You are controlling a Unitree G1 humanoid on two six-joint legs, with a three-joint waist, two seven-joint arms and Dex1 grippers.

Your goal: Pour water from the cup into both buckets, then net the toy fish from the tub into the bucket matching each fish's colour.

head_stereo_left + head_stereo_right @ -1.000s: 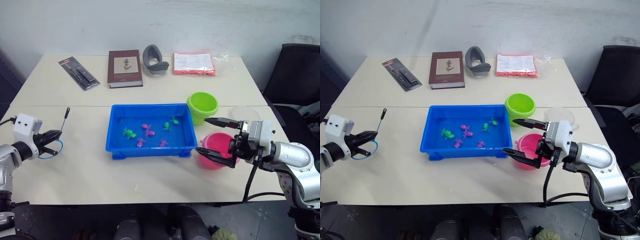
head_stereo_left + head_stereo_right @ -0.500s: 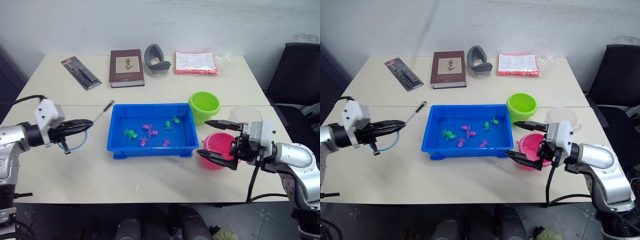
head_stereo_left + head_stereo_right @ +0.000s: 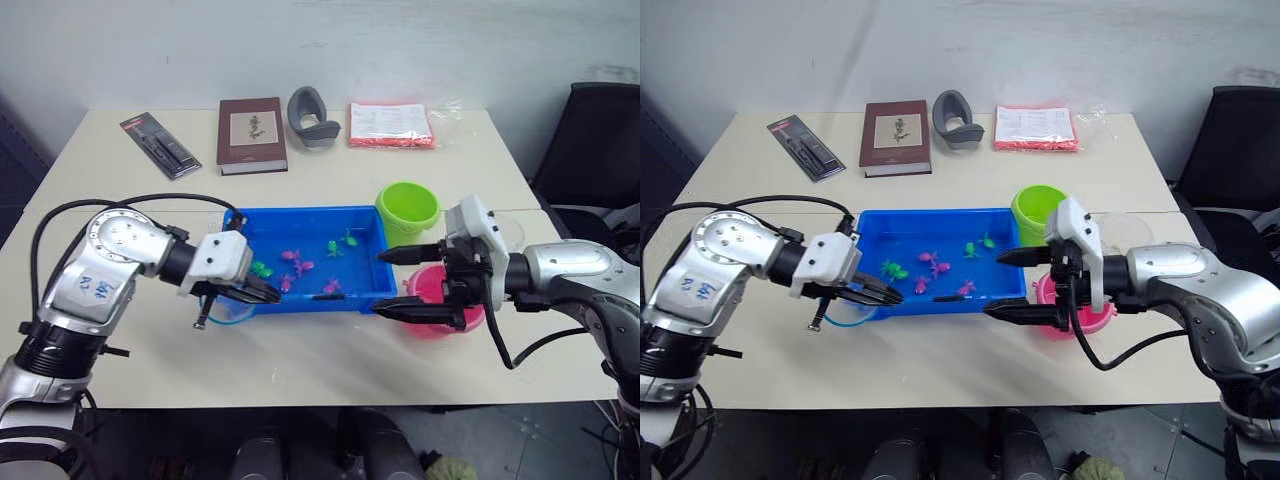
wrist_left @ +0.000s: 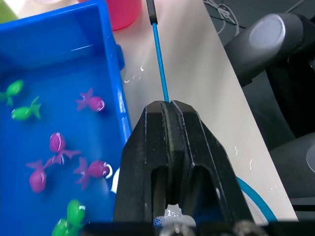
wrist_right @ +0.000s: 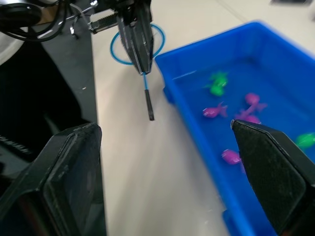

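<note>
Left arm: our left gripper (image 3: 262, 291) is clamped on the net's thin black-and-blue stick handle (image 4: 158, 61), beside the near edge of the shallow bright blue plastic tub (image 3: 305, 222).
Net: the small hoop net with the light blue rim (image 5: 137, 42) hangs just outside the tub's near-left corner, handle pointing along the tub's front wall toward the right arm.
Right arm: our right gripper (image 3: 402, 282) has its black fingers spread wide and holds nothing, in front of the pink round plastic bucket (image 3: 452, 322).
Fish: the tiny pink and green plastic toy fish (image 3: 296, 264) lie scattered in the tub's water; we count several of each colour.
Buckets: the lime green plastic bucket (image 3: 407, 210) stands at the tub's far-right corner, the pink one just nearer; we cannot tell what is inside either.
Cup: the clear plastic cup (image 3: 505, 226) stands upright behind the right arm, near both buckets.
Progress: we judge the pouring finished, since the cup is set down, and the netting barely begun.
Left to do: every fish, as far as we can see.
</note>
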